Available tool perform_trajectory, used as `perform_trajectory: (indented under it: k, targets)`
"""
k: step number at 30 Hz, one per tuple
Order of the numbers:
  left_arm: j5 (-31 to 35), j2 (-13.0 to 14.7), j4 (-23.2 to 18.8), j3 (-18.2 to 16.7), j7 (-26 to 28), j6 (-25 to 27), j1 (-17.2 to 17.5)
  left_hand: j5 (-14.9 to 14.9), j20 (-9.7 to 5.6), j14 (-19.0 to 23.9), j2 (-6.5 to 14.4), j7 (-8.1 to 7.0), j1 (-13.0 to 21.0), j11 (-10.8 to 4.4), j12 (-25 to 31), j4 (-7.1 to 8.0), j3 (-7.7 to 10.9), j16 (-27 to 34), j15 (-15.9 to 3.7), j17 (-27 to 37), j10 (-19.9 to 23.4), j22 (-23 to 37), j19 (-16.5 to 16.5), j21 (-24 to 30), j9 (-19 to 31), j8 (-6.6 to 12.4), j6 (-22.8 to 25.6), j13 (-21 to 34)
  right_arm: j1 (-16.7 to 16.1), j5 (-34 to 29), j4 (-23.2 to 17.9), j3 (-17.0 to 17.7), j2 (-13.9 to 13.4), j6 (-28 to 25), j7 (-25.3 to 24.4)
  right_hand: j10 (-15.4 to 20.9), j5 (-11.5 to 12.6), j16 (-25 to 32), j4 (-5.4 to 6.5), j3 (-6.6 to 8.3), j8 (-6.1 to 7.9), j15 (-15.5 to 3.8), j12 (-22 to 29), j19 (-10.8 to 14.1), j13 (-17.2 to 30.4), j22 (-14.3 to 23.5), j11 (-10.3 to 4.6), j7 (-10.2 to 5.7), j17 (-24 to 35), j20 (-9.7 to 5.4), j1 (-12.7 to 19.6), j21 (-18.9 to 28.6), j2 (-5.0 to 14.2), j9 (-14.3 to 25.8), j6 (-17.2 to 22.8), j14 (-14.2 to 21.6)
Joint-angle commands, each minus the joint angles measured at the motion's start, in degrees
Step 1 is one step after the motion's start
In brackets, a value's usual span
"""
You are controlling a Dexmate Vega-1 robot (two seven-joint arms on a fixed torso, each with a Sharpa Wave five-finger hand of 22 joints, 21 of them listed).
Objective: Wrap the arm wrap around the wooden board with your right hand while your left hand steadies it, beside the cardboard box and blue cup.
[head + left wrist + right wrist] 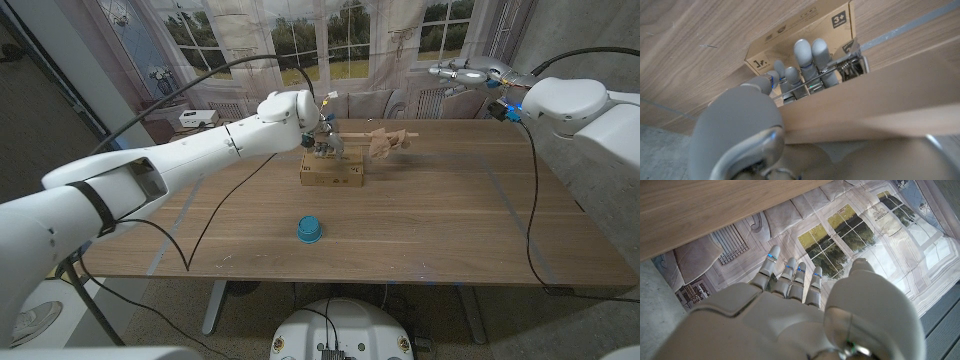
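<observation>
Tan cloth arm wrap (385, 143) hangs bunched on the long pale wooden board (365, 134), which juts out level above the brown cardboard box (331, 172) at the far side of the wooden desk (450, 220). The left hand (322, 140) grips the board's near end over the box. The right hand (790, 310), released with fingers spread, is held away at the desk's far edge. Winding looks barely begun; the round blue cup (310, 230) stands nearer.

The wooden table (450, 220) carries a cardboard box (331, 171) at upper centre and a blue cup (310, 230) at lower centre.
</observation>
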Motion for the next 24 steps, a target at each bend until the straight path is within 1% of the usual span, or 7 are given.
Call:
perform_trajectory:
  k: [1,5,9,13,16,20,24]
  targets:
    - [9.94,-2.00,1.59,8.99,-2.97,8.70,-4.35,-1.30,-4.93,2.12,0.63,-0.71,2.54,0.03,-4.15,-2.39,-2.20,-2.18,-4.01,-4.91,0.28,-2.12,-1.43,-0.57,0.89,-0.67,0.02,-4.21,-1.74,0.40,0.03,0.69,-0.02,3.09,-1.76,0.85,0.28,0.36,-0.32,-0.04,0.30,0.51,0.32,1.00,0.07,0.18,0.16,0.16,-0.19,-0.40,0.08,-0.18,0.18,0.11,0.49,0.57]
    - [12.50,-2.59,2.43,11.34,-3.61,9.88,-5.39,-1.89,-4.87,0.63,1.27,-1.16,2.97,-0.39,-5.80,-2.74,-3.27,-4.05,-3.98,-8.02,-0.72,-4.12,-1.90,-1.57,1.63,-0.86,-0.29,-4.87,-1.97,0.19,0.17,0.54,0.24,4.29,-2.11,1.33,0.26,0.47,-0.34,-0.01,0.39,0.46,0.43,1.39,-0.02,0.20,0.30,0.43,-0.51,-0.96,0.16,-0.36,0.45,0.11,0.89,0.89]
    - [14.11,-3.20,3.39,12.94,-4.79,10.51,-6.24,-3.02,-3.13,-1.86,2.84,-1.39,3.21,-0.62,-12.13,-2.81,-3.25,-8.88,-4.36,-14.41,-2.19,-8.95,-4.11,-5.48,1.62,-1.78,-1.35,-10.66,-2.22,0.16,0.03,0.55,0.38,4.77,-2.53,1.72,0.20,0.62,-0.34,-0.05,0.54,0.53,0.52,1.86,-0.09,0.21,0.43,0.69,-0.77,-1.33,0.15,-0.44,0.55,0.10,1.42,1.36]
    - [14.57,-3.87,4.71,13.95,-6.72,10.38,-7.12,-4.06,2.27,-8.66,1.17,-1.65,-0.15,0.35,-20.46,-0.84,-2.26,-17.64,-3.68,-21.11,-6.25,-10.26,-11.15,-13.37,1.01,-3.74,-5.32,-16.72,-2.75,-0.08,-0.07,0.79,0.35,5.60,-2.88,2.00,0.15,0.72,-0.34,-0.08,0.55,0.61,0.58,2.16,-0.14,0.21,0.51,0.73,-0.96,-1.60,0.12,-0.52,0.62,0.10,1.58,1.66]
    - [14.85,-4.33,5.60,14.62,-8.13,10.12,-7.76,-4.31,5.94,-15.72,-0.75,-1.64,-2.61,1.75,-26.02,0.40,-2.28,-23.58,-1.61,-24.38,-9.70,-10.11,-15.88,-18.13,0.36,-5.26,-8.46,-20.24,-3.27,-0.05,-0.22,1.17,0.46,6.08,-3.25,2.26,0.11,0.81,-0.33,-0.08,0.53,0.60,0.63,2.47,-0.18,0.21,0.57,0.76,-1.13,-1.88,0.11,-0.58,0.76,0.10,1.69,1.96]
    - [14.86,-4.59,6.29,14.80,-9.33,9.41,-8.14,-4.09,9.54,-23.54,-4.04,-1.84,-5.55,2.45,-32.58,1.63,-3.69,-30.34,0.92,-29.14,-14.17,-10.03,-20.41,-23.07,-1.21,-7.95,-12.95,-23.98,-3.85,-0.11,-0.53,1.52,0.46,6.36,-3.80,2.56,0.06,0.87,-0.38,-0.06,0.55,0.50,0.68,2.83,-0.24,0.22,0.57,0.88,-1.37,-2.19,0.20,-0.68,0.90,0.09,1.90,2.20]
    - [15.02,-4.87,6.85,15.21,-11.00,8.78,-8.68,-3.02,11.80,-30.95,-7.24,-3.58,-7.58,2.90,-38.79,2.51,-5.70,-35.23,3.31,-32.71,-18.53,-9.91,-24.71,-27.63,-3.59,-11.31,-17.54,-27.27,-4.64,-0.26,-0.69,1.96,0.60,7.18,-4.29,3.00,-0.04,1.04,-0.41,-0.13,0.55,0.45,0.76,3.39,-0.31,0.23,0.54,0.99,-1.69,-2.46,0.19,-0.79,0.95,0.09,2.16,2.77]
